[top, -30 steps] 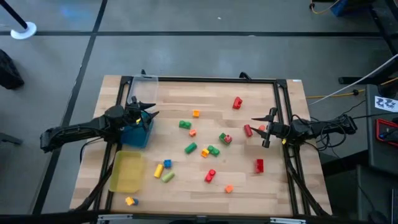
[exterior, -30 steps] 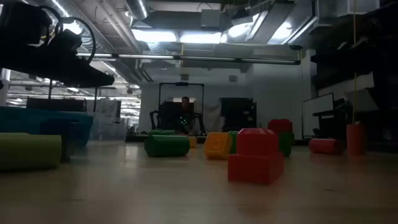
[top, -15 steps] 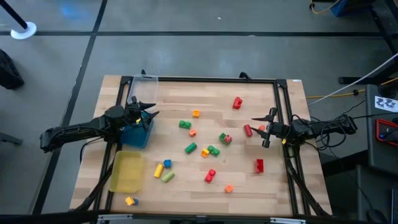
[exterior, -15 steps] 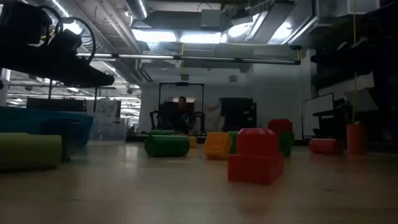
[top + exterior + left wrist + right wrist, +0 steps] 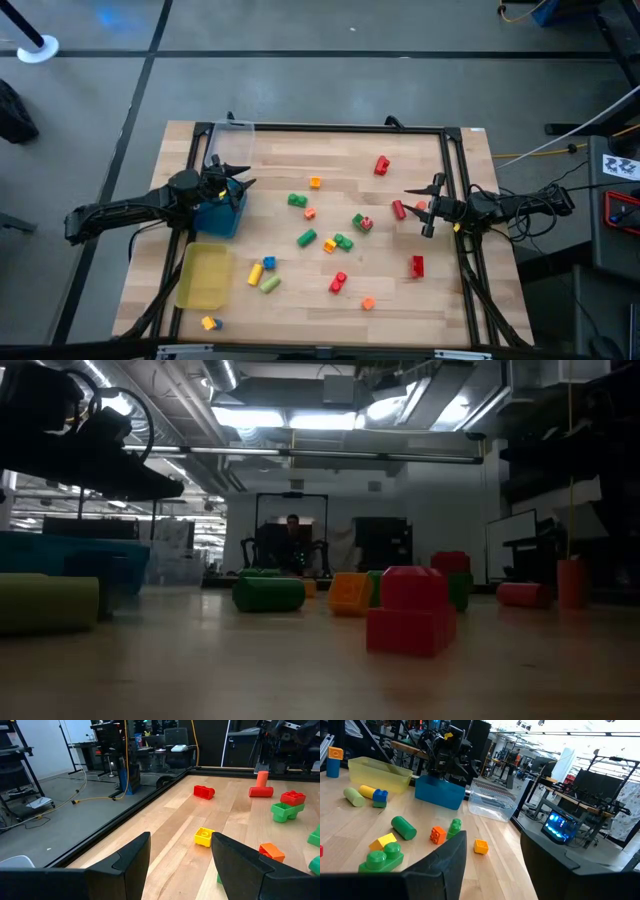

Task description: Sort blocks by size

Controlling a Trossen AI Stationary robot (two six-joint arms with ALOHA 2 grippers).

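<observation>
The blocks lie scattered on the middle of the wooden table [image 5: 270, 150]: a red brick [image 5: 381, 165], a green cylinder [image 5: 306, 238], a red cylinder [image 5: 398, 209], a yellow-and-blue piece [image 5: 260, 268], a red brick [image 5: 417, 265] and several more. My left gripper [image 5: 243, 177] hangs level over the blue tray [image 5: 218, 218] at the table's left. It is open, with nothing between its fingers [image 5: 132, 857]. My right gripper [image 5: 418, 208] hovers level at the table's right edge, beside the red cylinder. It is open and empty too [image 5: 492, 850].
A clear tray [image 5: 230, 140] stands at the far left and a yellow tray [image 5: 205, 275] at the near left. A black frame [image 5: 330, 129] runs around the table. In the low view a red block [image 5: 410, 610] stands nearest. A person shows far behind the table [image 5: 292, 535].
</observation>
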